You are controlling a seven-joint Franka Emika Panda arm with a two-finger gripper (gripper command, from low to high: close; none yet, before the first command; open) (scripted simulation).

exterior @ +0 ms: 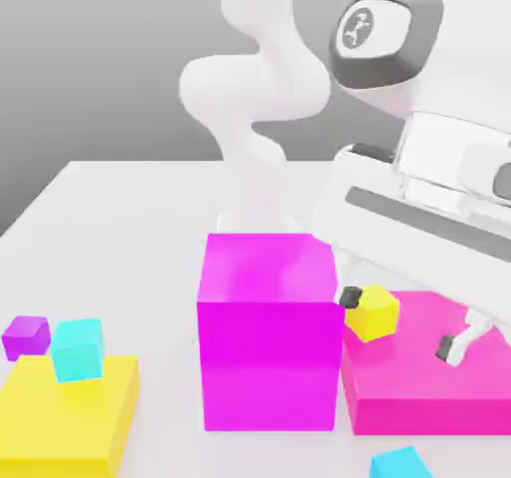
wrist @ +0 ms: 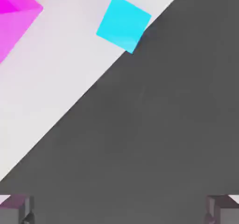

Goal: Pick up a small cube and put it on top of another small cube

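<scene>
One small cyan cube [exterior: 78, 349] rests on a flat yellow slab [exterior: 70, 416] at the exterior view's left. A second small cyan cube [exterior: 401, 463] lies on the white table near its front edge; in the hand view this cube [wrist: 123, 23] sits close to the table's edge, apart from the fingers. My gripper [exterior: 399, 323] hangs at the exterior view's right, in front of the flat magenta slab [exterior: 429, 381], open, with nothing between its fingertips [wrist: 16, 209]. In the hand view the gripper [wrist: 119, 211] looks past the table's edge onto dark floor.
A big magenta cube [exterior: 264, 331] stands mid-table. A small yellow cube [exterior: 374, 312] sits on the magenta slab by one fingertip. A small purple cube [exterior: 25, 336] lies beside the yellow slab. The arm's base rises behind the big cube.
</scene>
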